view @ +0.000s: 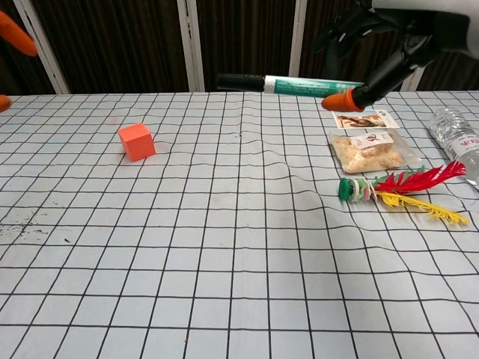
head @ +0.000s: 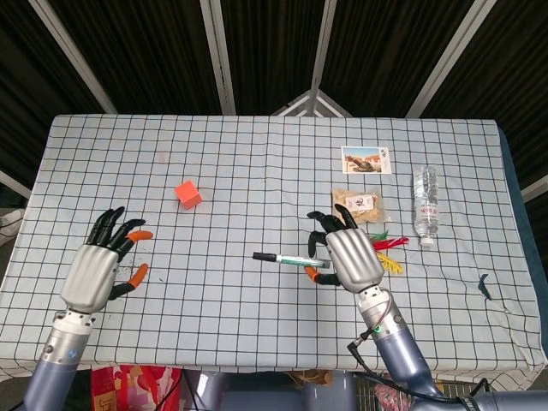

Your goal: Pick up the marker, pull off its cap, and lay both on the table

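Observation:
A green marker [head: 288,258] with a black cap [head: 263,256] on its left end hangs level above the table, held by my right hand [head: 349,254] at its right end. In the chest view the marker [view: 299,84] crosses the top of the frame, black cap [view: 238,80] pointing left, with my right hand [view: 389,34] at the upper right corner pinching it. My left hand [head: 101,261] is raised at the left with fingers spread and nothing in it; only orange fingertips [view: 16,34] show in the chest view.
An orange cube [head: 188,193] sits left of centre. On the right lie a snack bag [head: 358,206], a picture card [head: 366,159], a feathered shuttlecock [head: 377,250] and a water bottle [head: 425,205]. The checked tablecloth [head: 214,308] covers the table.

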Motion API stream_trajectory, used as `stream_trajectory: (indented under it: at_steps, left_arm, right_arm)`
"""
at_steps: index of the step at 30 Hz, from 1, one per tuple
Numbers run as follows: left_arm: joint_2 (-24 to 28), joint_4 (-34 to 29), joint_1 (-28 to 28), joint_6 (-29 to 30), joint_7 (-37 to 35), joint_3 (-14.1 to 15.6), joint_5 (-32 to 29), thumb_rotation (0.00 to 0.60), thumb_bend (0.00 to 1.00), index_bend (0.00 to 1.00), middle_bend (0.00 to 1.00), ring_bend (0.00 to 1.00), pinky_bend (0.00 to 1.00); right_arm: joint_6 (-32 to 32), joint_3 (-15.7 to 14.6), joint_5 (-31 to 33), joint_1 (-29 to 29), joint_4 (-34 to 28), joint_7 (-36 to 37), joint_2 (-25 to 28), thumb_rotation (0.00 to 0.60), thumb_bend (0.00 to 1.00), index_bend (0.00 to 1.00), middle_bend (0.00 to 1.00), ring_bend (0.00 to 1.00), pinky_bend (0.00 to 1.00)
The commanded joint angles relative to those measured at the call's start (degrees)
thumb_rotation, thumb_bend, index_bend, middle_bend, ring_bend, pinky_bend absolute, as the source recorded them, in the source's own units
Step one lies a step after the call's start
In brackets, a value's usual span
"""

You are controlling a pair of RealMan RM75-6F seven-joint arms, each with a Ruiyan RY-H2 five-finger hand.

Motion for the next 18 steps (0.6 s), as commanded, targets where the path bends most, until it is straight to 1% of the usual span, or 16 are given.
stream_trajectory:
  at_steps: [1, 5, 7, 11, 14, 18]
  left_arm:
    - [-6.1, 2.3, -3.3, -0.5, 1.0, -2.0, 1.5, 0.6, 0.46, 0.34, 0.22, 0.0, 0.05]
    - [-11.2, 4.1, -5.4, 0.1, 2.2, -3.2, 3.0, 0.6, 0.46, 0.35, 0.23, 0.0, 0.05]
    - [-13.4, 4.7, -6.4, 0.3, 3.3, -3.7, 3.8, 0.6, 0.46, 0.35, 0.23, 0.0, 0.05]
    - [-15.8, 5.1, -7.5, 0.2, 5.2, -3.8, 4.4, 0.6, 0.46, 0.36, 0.24, 0.0, 0.05]
    - [-17.0, 4.9, -7.8, 0.2, 6.6, -3.4, 4.5, 0.6, 0.46, 0.38, 0.25, 0.0, 0.05]
    - [-17.9, 5.1, -7.9, 0.5, 7.3, -3.0, 4.6, 0.6, 0.46, 0.38, 0.26, 0.0, 0.05]
  right_arm:
    - [1.5, -0.9, -0.8, -0.5, -3.1, -1.5, 0.9, 0.6, 0.5, 0.72, 0.21, 0.23, 0.05]
    - [2.0, -1.3, -0.2, 0.6, -4.4, -3.6, -0.4, 0.6, 0.5, 0.72, 0.21, 0.23, 0.05]
    - [2.2, -1.5, 0.2, 1.5, -4.5, -5.0, -1.9, 0.6, 0.5, 0.72, 0.21, 0.23, 0.05]
    - [2.7, -1.1, 1.4, 3.3, -3.6, -6.6, -5.1, 0.6, 0.5, 0.72, 0.21, 0.23, 0.05]
    - [3.0, -0.1, 3.0, 5.0, -2.3, -7.7, -7.8, 0.6, 0.5, 0.72, 0.21, 0.23, 0.05]
    - [3.2, 1.2, 5.2, 6.9, -1.1, -8.8, -10.0, 0.6, 0.5, 0.72, 0.21, 0.23, 0.05]
